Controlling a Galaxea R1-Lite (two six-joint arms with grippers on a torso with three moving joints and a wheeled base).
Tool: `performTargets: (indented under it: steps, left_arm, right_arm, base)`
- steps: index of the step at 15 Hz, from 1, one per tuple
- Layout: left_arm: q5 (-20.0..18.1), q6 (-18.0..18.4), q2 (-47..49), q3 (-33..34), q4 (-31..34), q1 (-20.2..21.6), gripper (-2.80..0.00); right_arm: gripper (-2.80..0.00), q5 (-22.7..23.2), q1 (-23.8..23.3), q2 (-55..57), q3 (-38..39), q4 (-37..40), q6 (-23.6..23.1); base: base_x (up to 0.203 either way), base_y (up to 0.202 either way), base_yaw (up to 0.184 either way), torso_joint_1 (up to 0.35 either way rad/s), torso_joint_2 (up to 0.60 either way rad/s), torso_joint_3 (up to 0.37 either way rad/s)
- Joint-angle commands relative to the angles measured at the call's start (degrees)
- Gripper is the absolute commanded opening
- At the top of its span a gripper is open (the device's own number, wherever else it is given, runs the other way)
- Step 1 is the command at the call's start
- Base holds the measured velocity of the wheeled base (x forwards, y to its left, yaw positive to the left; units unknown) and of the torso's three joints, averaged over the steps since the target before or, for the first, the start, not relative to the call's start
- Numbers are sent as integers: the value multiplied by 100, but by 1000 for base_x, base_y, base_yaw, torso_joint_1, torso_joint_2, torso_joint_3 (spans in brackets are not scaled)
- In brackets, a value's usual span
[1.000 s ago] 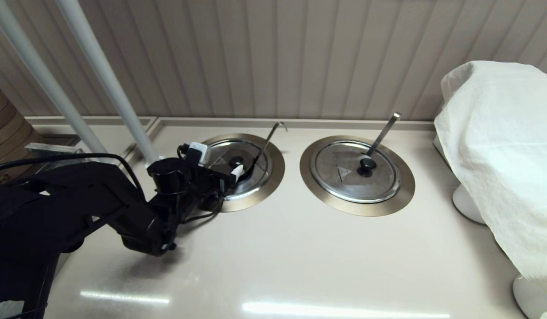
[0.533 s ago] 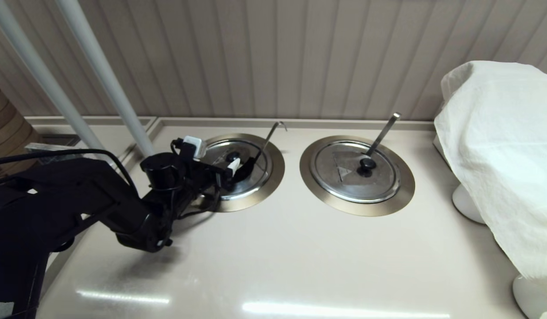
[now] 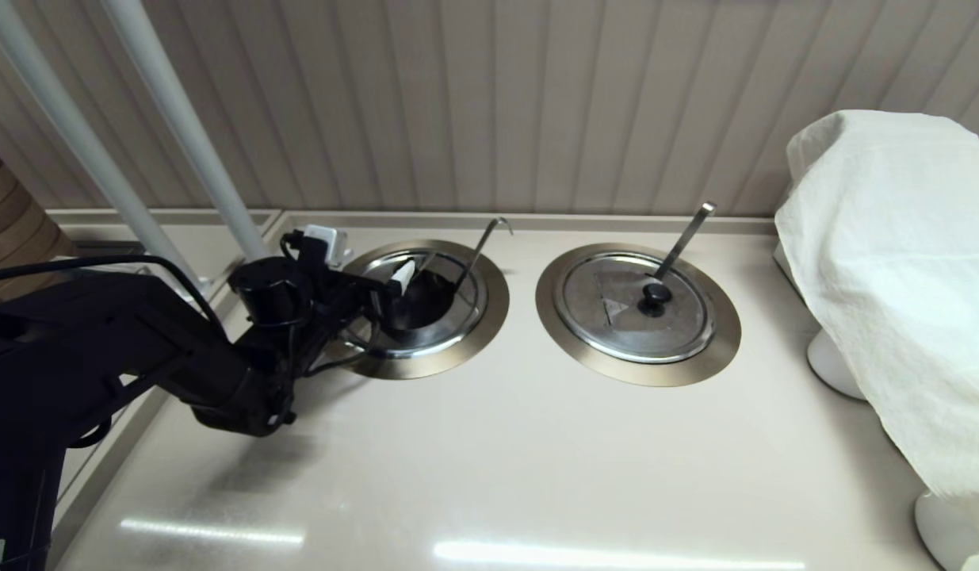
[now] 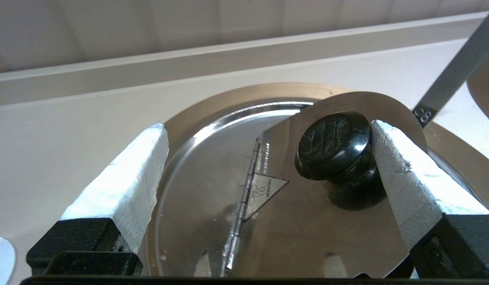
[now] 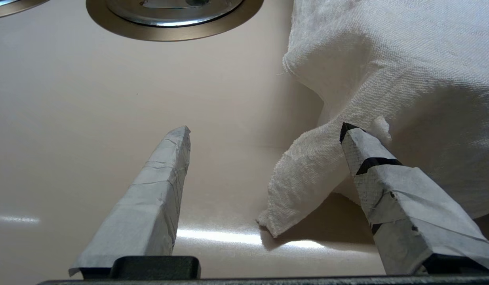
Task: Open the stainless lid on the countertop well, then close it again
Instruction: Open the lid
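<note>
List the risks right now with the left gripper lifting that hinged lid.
1. The left gripper is open: only one finger touches the black knob, so the raised flap of the stainless lid could slip off and slam down.
2. The thin ladle handle stands right beside the flap; swinging it further may knock or snag it.
3. The right gripper idles by the white cloth, no help.
</note>
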Motion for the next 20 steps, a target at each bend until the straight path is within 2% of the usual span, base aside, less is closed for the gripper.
performTargets:
  steps: [1, 6, 20]
  left_arm:
    - [20, 11, 24, -39, -26, 60, 0]
    - [3, -51, 123, -180, 76, 283, 0]
    - [11, -51, 363, -404, 84, 493, 0]
  right_arm:
    - [0, 3, 0, -2, 0, 1, 1]
    - [0, 3, 0, -2, 0, 1, 1]
    - [0, 3, 0, -2, 0, 1, -8]
  base:
    - [0, 0, 0, 0, 0, 0]
    - [0, 0, 0, 0, 0, 0]
    - [0, 0, 0, 0, 0, 0]
